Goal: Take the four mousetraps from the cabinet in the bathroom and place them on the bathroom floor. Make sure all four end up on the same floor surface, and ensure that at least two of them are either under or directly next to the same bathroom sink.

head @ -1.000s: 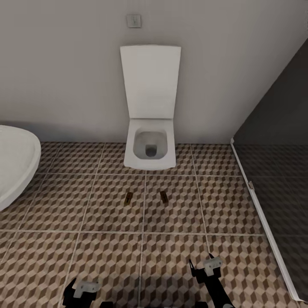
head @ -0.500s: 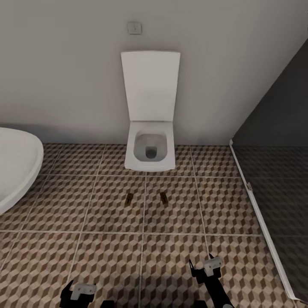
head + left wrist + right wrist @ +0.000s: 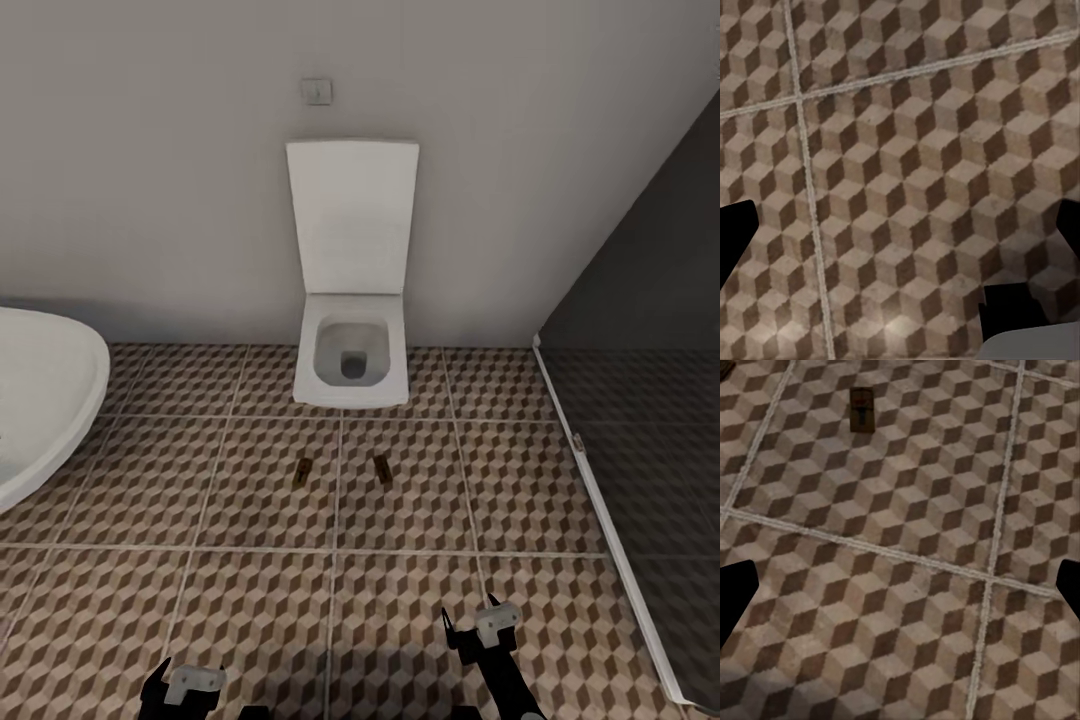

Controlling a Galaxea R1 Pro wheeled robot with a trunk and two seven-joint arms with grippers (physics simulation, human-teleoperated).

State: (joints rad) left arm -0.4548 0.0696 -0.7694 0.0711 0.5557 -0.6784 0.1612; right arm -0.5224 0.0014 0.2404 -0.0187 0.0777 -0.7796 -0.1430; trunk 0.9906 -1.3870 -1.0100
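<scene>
Two mousetraps (image 3: 301, 469) (image 3: 381, 469) lie on the bathroom floor (image 3: 250, 620) by the toilet (image 3: 350, 365), no sink near, so the job could fail; both tools (image 3: 190, 690) (image 3: 480, 628) hang apart, holding nothing.

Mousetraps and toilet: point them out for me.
Left mousetrap (image 3: 301, 470), head view, middle of its top face.
Right mousetrap (image 3: 381, 469), head view, middle of its top face.
Toilet (image 3: 351, 366), head view, inside the bowl.

Cube-patterned floor tiles (image 3: 907, 165) between spread dark fingertips (image 3: 735, 236).
</scene>
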